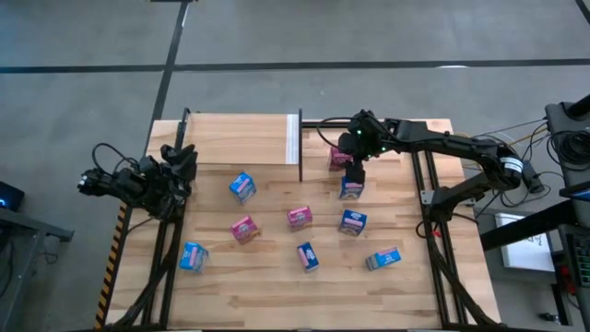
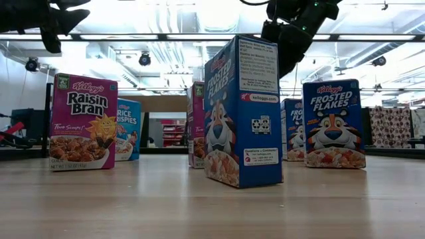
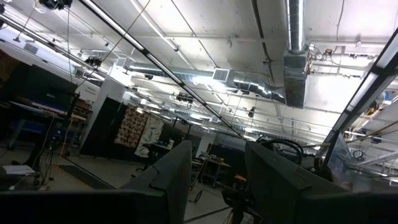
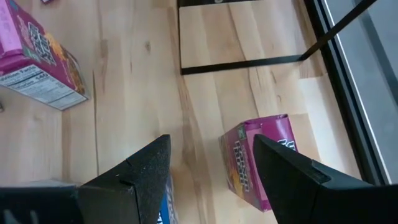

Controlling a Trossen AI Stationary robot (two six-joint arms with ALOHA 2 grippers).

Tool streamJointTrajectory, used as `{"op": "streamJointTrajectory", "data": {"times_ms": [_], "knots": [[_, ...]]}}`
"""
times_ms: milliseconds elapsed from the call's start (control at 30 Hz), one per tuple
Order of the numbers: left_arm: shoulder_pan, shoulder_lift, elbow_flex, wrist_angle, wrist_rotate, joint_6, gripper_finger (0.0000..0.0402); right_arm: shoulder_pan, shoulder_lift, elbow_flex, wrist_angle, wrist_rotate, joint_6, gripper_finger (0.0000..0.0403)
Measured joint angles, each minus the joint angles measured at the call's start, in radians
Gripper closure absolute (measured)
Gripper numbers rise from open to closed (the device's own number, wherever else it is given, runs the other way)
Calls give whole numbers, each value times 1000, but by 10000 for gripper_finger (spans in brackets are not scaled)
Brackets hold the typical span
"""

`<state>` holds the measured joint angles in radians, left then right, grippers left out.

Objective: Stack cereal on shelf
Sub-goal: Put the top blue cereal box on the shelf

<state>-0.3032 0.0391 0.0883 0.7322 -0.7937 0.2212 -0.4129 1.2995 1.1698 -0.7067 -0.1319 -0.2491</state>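
While I am holding the right hand (image 4: 208,180) low over the far side of the plank counter (image 1: 277,295), its two dark fingers (image 4: 140,177) are standing apart with nothing between them. A small pink cardboard cereal box (image 4: 255,163) is sitting just beside one finger, apparently upright, and a sliver of a bright blue cereal box (image 4: 164,210) is showing under the other. From above, I am reading the hand as hanging between these two, the pink one on the far side and the blue one (image 1: 351,189) on the near side.

I am judging the pink box to be the closest pick. The pale light-wood shelf (image 1: 241,138) is lying from it toward the left arm's side, with its white edge strip (image 1: 293,138) just beside the box, so the carry is looking short. The black frame bars (image 1: 419,184) are crowding the outer side, while the open room is lying across the middle of the counter.

Seven more boxes, blue and pink, are waiting farther out, well apart from each other; one near the right edge (image 1: 383,259) is lying flat. No box is showing on the shelf's top.

The left hand (image 1: 182,164) is waiting at the counter's left edge, tipped toward the ceiling, fingers apart and empty.
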Motion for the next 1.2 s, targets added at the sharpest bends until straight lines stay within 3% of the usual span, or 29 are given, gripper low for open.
{"op": "streamJointTrajectory", "data": {"times_ms": [267,433,767,967,1200], "knots": [[0,0,0,1,0,2,267,0,5,0,0,3,47,180],[0,0,0,1,0,2,267,3,1,0,-17,1,16,150],[0,0,0,0,0,6,267,103,-2,1,-227,-26,130,130],[0,0,0,1,0,6,267,172,-2,-14,-268,107,172,142],[0,0,0,1,0,6,267,177,7,-21,-260,111,173,145]]}}
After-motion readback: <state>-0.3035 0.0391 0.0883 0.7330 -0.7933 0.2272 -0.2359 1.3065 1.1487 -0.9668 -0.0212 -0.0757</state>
